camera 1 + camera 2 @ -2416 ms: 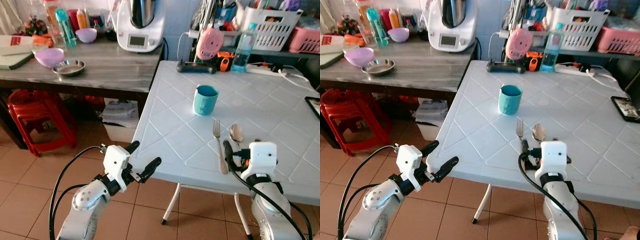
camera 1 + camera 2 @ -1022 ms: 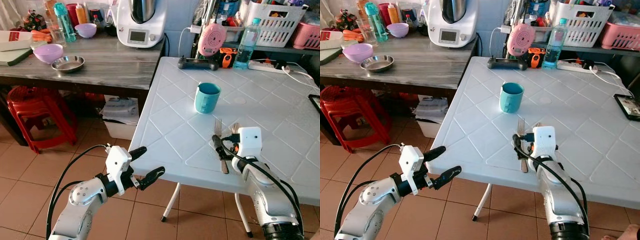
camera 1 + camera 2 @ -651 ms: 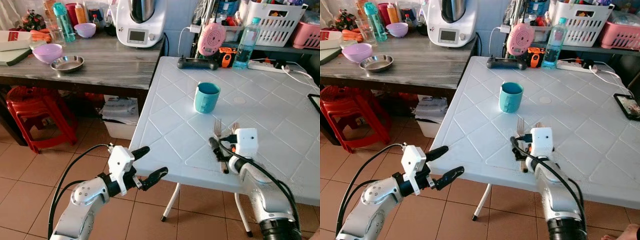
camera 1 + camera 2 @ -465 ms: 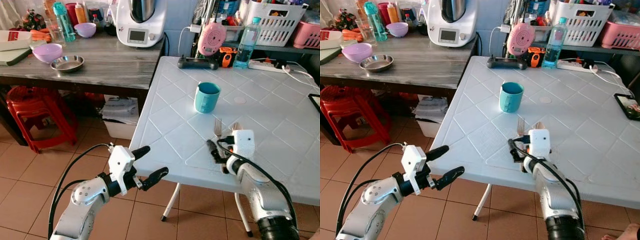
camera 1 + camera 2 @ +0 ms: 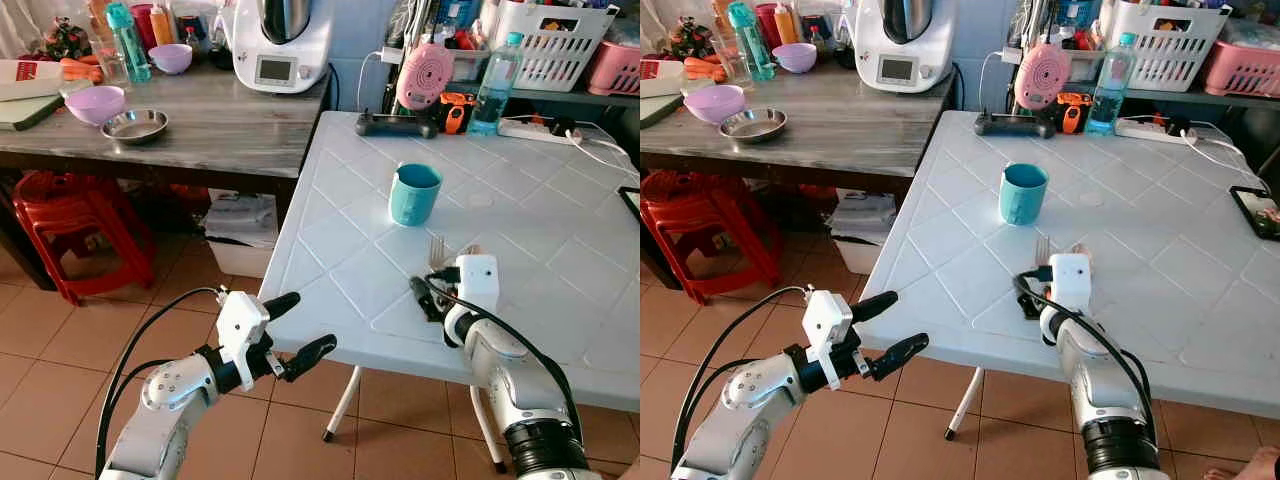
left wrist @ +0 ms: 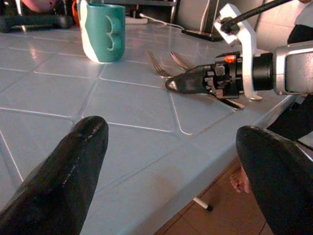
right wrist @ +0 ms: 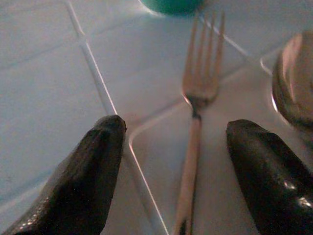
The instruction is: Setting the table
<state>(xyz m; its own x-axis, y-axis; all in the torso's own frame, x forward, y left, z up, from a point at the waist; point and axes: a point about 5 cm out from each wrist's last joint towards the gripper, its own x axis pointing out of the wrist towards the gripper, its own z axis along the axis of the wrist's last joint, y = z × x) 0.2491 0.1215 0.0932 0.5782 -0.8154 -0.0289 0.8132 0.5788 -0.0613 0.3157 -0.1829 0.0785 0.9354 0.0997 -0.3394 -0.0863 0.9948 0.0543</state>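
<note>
White worktop (image 5: 340, 240) carries a fork (image 7: 193, 117) and spoon (image 7: 293, 88) near the cup (image 5: 413, 194). Right tool (image 7: 181, 191), fingers apart, has come down around the fork, so that piece seems about to be grasped; left tool (image 5: 300, 325) hangs open off the edge.

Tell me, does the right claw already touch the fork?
Apart. In the right wrist view the fork lies flat on the table between the open right claw, with bare table on both sides.

No legible text, labels or numbers
</note>
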